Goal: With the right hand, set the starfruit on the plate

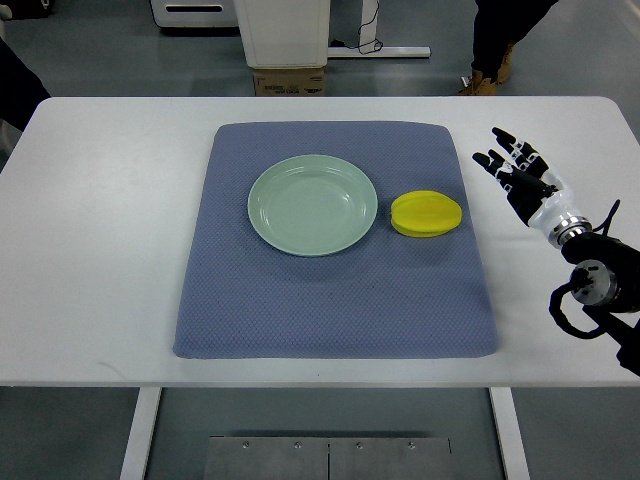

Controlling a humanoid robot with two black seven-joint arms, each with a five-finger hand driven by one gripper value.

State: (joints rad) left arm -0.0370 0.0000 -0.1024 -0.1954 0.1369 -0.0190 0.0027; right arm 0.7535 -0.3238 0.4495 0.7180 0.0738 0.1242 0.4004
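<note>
A white table (pixel 90 250) stands on a grey floor. Behind it are a white bin (pixel 283 32) with a brown box (pixel 288 82) under it, and a person's legs (pixel 492 45) at the top right. No writing can be read anywhere.

A blue mat (pixel 330 300) lies flat on the table. It looks soft and bumpy, with round corners. In its middle sits a round, pale green plate (pixel 312 204), smooth and shiny, with nothing on it. Just beside the plate, to the right, lies the yellow starfruit (pixel 426 214). It is on the mat and not touching the plate. It looks ridged and a bit flat.

Further right, off the mat, is the right hand (pixel 515 170). It is black and white, with its fingers (pixel 493 161) spread out and holding nothing. Nothing lies between it and the starfruit.
</note>
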